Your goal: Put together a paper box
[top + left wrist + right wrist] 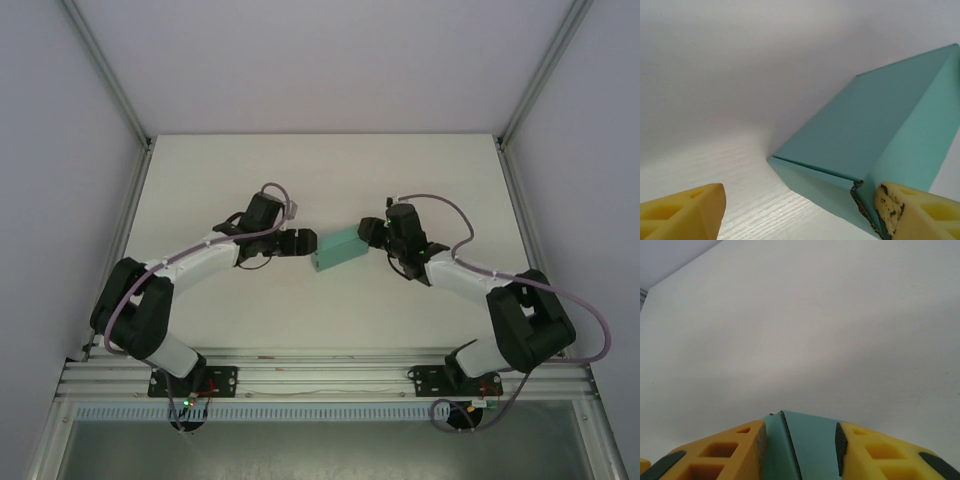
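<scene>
The paper box (338, 250) is a closed teal-green rectangular box at the middle of the white table (320, 170), slanting between both grippers. My right gripper (368, 233) is shut on its right end. In the right wrist view the yellow fingers (745, 450) press both sides of the box (810, 445), whose cut card edge shows between them. My left gripper (305, 243) is at the box's left end and stands open. In the left wrist view its fingers are wide apart, and the right finger (905, 212) lies against the side of the box (865, 135) near a corner seam.
Aluminium frame rails (330, 375) run along the near edge by the arm bases, with grey enclosure walls (60, 150) at the sides and back. Bare white table surface surrounds the box.
</scene>
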Robot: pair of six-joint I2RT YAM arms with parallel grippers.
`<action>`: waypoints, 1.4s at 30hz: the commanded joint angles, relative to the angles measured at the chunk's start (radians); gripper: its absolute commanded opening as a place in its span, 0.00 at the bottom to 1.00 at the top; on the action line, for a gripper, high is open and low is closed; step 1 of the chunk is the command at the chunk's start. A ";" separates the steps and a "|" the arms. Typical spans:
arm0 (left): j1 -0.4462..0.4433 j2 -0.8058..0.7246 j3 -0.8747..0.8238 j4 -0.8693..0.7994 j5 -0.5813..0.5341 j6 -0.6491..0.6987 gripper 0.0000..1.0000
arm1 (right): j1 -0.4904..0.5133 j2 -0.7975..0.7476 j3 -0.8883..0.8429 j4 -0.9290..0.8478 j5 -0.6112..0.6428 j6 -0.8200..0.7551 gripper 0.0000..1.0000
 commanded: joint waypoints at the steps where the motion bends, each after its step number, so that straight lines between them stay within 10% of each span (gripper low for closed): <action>1: 0.001 0.039 -0.067 0.059 0.039 -0.015 0.72 | 0.007 0.069 -0.092 -0.137 -0.020 -0.007 0.40; 23: -0.050 0.106 -0.284 0.307 -0.069 0.097 0.29 | 0.006 0.063 -0.252 0.124 -0.105 -0.013 0.11; 32: -0.056 0.005 -0.153 0.184 -0.119 0.106 0.54 | 0.007 -0.066 -0.120 -0.063 -0.044 0.006 0.32; 37: -0.054 -0.058 -0.034 0.084 -0.199 0.102 0.99 | 0.006 -0.106 0.023 -0.232 -0.002 -0.031 0.48; 42: -0.035 -0.100 0.059 0.014 -0.263 0.098 1.00 | 0.004 -0.141 0.099 -0.277 0.073 -0.056 0.61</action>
